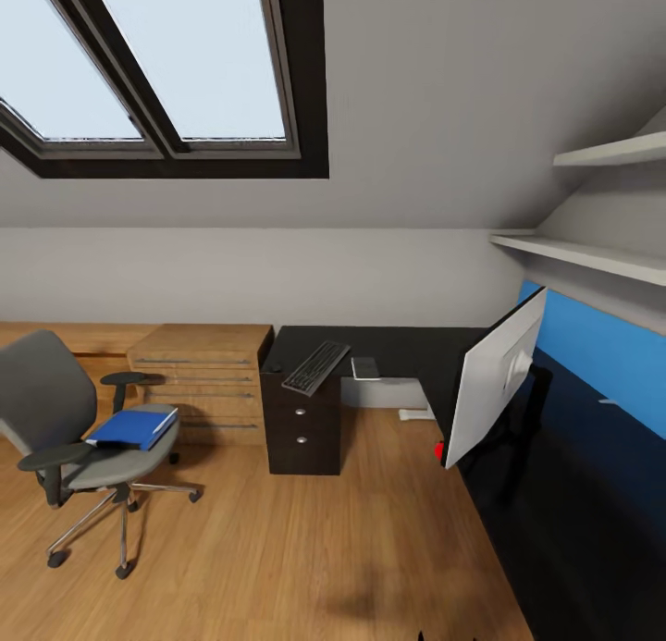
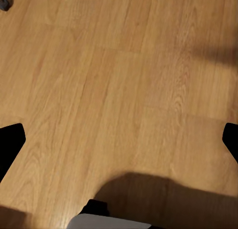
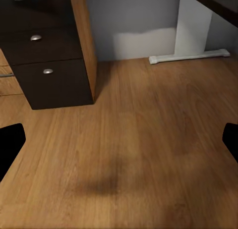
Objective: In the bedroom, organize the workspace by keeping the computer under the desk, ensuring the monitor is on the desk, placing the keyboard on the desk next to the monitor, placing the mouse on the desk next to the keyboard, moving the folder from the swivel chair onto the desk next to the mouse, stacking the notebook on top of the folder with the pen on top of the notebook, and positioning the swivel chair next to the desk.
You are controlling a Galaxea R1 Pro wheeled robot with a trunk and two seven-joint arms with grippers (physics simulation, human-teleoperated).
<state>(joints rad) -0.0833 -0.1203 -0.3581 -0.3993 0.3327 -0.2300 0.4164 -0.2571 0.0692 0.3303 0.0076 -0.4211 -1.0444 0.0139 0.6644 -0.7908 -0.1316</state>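
The grey swivel chair [image 1: 55,419] stands on the floor at the left, apart from the black L-shaped desk [image 1: 407,350]. The blue folder [image 1: 132,428] lies on its seat. On the desk's far wing the dark keyboard [image 1: 316,366] lies at an angle above the drawer unit [image 1: 303,430]. A thin grey notebook [image 1: 365,368] lies just right of it. The monitor [image 1: 495,377] stands on the desk's right wing, seen at an angle from behind, with a red dot at its lower corner. My left gripper [image 2: 119,142] hangs open over bare floor. My right gripper [image 3: 119,142] is open too, over the floor before the drawer unit [image 3: 47,65].
A light wooden chest [image 1: 203,382] with bar handles stands between chair and desk. Wall shelves [image 1: 592,252] hang above the desk's right wing under the sloped ceiling. A white desk foot [image 3: 191,55] rests on the floor by the wall. Wood floor lies open ahead of me.
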